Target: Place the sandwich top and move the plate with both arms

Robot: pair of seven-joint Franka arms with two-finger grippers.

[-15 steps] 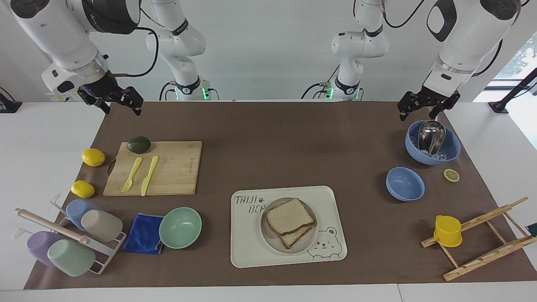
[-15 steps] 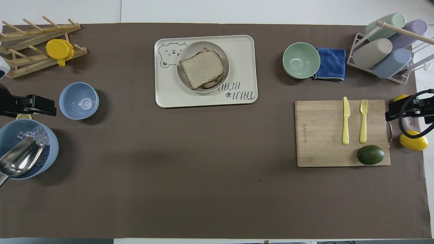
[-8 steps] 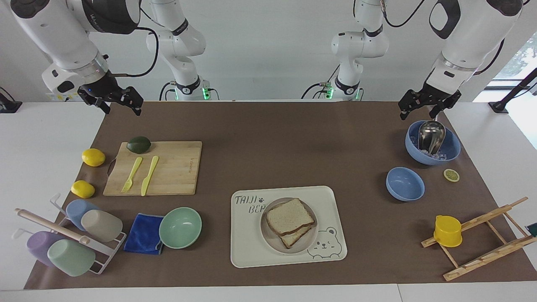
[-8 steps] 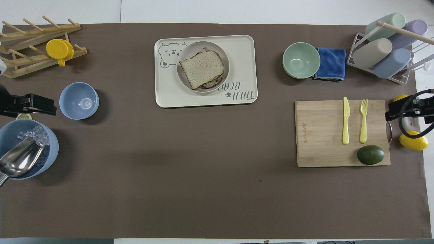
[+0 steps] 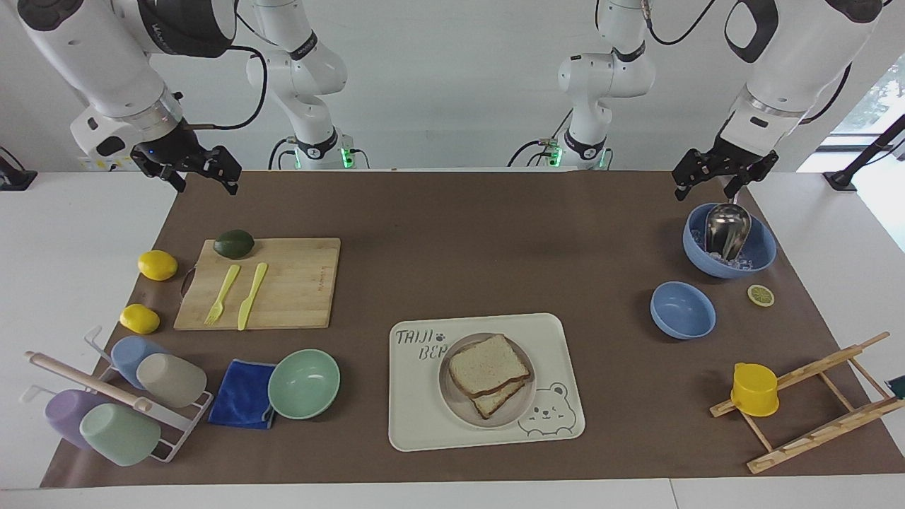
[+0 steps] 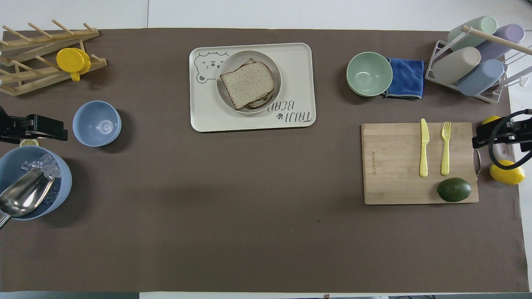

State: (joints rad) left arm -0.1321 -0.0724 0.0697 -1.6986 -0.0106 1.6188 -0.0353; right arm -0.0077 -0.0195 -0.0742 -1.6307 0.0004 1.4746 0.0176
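The sandwich top, a plain light-brown bread slice, lies on another slice on the round beige plate. It also shows in the overhead view, on the plate. The plate stands on the bear tray. My left gripper is open and empty, up in the air over the blue ice bowl at the left arm's end; the overhead view shows it too. My right gripper is open and empty, raised over the mat's corner at the right arm's end.
A cutting board holds an avocado, a yellow fork and a knife. Two lemons, a cup rack, a blue cloth and a mint bowl lie toward the right arm's end. A small blue bowl, a lemon slice and a wooden rack with a yellow cup lie toward the left arm's end.
My left gripper has barely moved. The right arm, the sandwich and the plate have not moved.
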